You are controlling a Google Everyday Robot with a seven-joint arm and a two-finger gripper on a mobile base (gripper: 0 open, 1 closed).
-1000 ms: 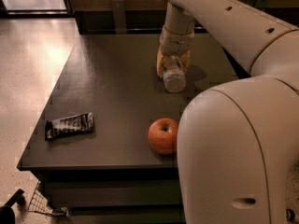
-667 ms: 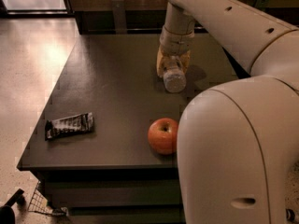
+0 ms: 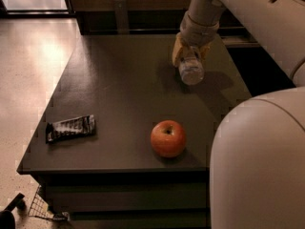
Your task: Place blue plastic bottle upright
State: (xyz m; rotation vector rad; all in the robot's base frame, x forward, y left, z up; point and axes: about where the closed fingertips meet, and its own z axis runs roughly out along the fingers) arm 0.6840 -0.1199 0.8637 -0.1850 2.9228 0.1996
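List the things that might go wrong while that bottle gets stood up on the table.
1. The gripper, at the table's far right, holds the blue plastic bottle tilted, with one end toward the camera. If released before it is vertical, it would probably topple and roll.
2. The bottle is fairly close to the right edge of the table, so a roll that way might carry it off.
3. A roll forward might bump the apple.

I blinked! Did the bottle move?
Yes. The blue plastic bottle, held in the gripper at the table's far side, shifted right in the view, farther from the apple.
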